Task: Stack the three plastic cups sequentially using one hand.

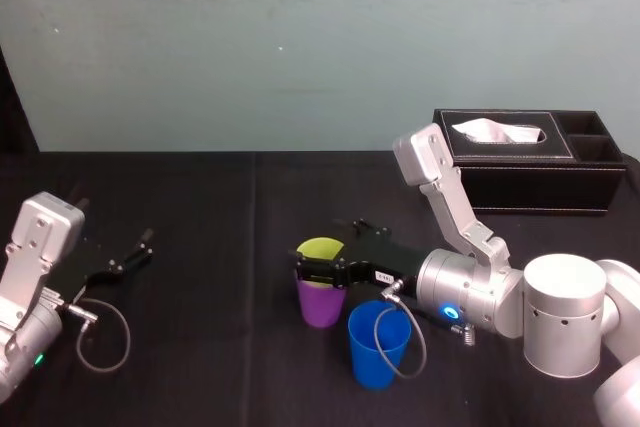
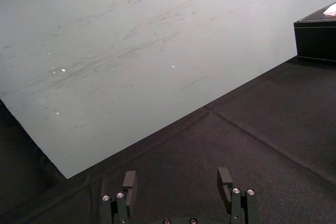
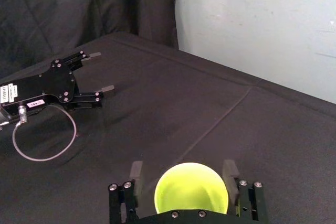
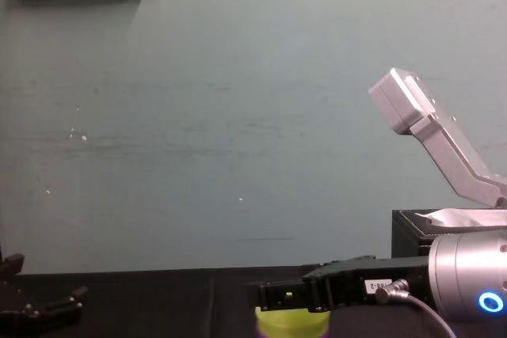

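Yellow-green cup (image 1: 320,247), nested in purple cup (image 1: 322,307), sits between the leftward-reaching right claw (image 3: 182,170), fingers spread.

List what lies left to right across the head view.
Left tool → purple cup → blue cup → tissue box.

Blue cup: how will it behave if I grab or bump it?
The blue cup stands upright on a narrower base, so a high nudge would probably tip it. Its smooth tapered wall may slip in a light grip. The cable behind the right gripper loops across it and could drag it. The left gripper lies parked aside.
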You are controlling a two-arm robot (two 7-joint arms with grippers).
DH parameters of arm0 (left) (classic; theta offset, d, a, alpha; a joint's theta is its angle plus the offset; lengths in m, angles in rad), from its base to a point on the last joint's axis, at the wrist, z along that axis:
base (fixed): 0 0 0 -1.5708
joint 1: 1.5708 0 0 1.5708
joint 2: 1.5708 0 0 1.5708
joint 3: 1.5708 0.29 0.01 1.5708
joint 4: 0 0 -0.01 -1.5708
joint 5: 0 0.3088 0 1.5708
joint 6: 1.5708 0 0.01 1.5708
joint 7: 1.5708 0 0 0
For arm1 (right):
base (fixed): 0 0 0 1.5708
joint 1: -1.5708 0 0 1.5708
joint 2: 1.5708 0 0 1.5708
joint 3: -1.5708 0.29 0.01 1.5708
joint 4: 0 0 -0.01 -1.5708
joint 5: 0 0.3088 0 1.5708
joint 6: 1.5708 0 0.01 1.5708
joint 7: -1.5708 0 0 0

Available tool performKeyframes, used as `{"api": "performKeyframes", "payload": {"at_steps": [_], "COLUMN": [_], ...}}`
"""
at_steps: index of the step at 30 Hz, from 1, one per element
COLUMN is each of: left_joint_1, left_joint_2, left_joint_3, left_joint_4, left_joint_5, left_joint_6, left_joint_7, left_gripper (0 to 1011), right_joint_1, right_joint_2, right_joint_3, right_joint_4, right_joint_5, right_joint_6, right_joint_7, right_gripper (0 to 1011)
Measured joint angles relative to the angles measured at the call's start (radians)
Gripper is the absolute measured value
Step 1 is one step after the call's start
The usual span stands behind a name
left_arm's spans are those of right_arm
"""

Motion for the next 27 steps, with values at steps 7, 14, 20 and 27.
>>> {"api": "performKeyframes", "payload": {"at_steps": [7,14,20,27], "left_joint_1": [0.000,0.000,0.000,0.000], "left_joint_2": [0.000,0.000,0.000,0.000], "left_joint_3": [0.000,0.000,0.000,0.000], "left_joint_4": [0.000,0.000,0.000,0.000], "left_joint_5": [0.000,0.000,0.000,0.000], "left_joint_6": [0.000,0.000,0.000,0.000], "left_joint_7": [0.000,0.000,0.000,0.000], "left_gripper": [1000,1000,1000,1000], "right_joint_1": [0.000,-0.020,-0.073,-0.168], "right_joint_2": [0.001,0.009,0.044,0.111], "right_joint_3": [0.000,0.021,0.057,0.111], "right_joint_4": [-0.001,-0.039,-0.137,-0.263], "right_joint_5": [0.000,0.002,0.007,0.042], "right_joint_6": [0.000,-0.031,-0.029,-0.010], "right_joint_7": [0.000,-0.008,-0.038,-0.053], "right_gripper": [1003,1003,1002,1003]}}
